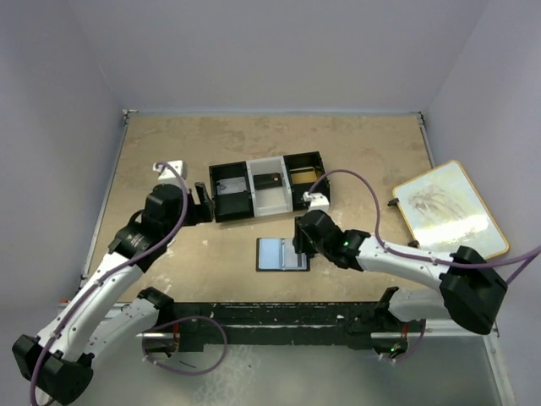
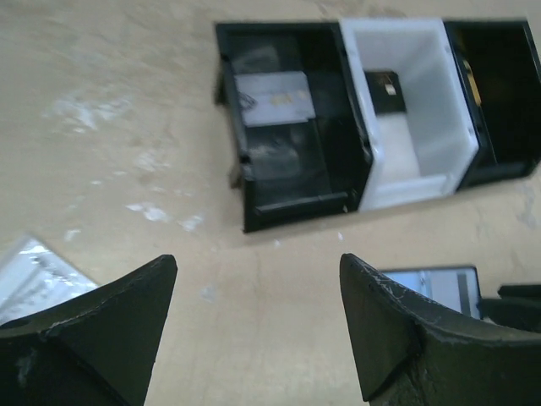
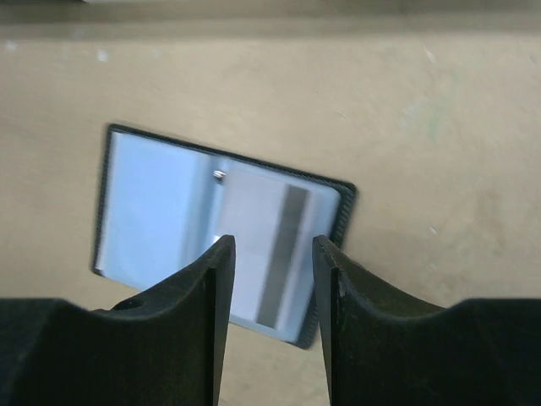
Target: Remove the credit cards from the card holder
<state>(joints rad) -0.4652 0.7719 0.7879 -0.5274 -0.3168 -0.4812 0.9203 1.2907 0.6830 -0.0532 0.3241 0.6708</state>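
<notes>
My right pincer [image 3: 272,247] stands parted, empty, over the open card holder [image 3: 156,199], laid flat on the table [image 3: 439,118], evidently for access; a credit card [image 3: 283,224] sits sleeved beyond its tips. Left pincer [image 2: 258,266] wide, empty.

one card holder [image 1: 272,254], with two clear sleeves showing. four credit cards in sight — one striped card [image 3: 279,254] in the holder, and three in the tray: one dark card [image 2: 385,89], one gold-tan card [image 1: 300,176], and one pale card [image 2: 270,97]. one tray [image 2: 296,207] with three compartments. one framed board [image 1: 448,207]. one printed packet [image 2: 34,271]. two grippers — the left gripper [image 2: 258,275] and the right gripper [image 3: 272,245].
</notes>
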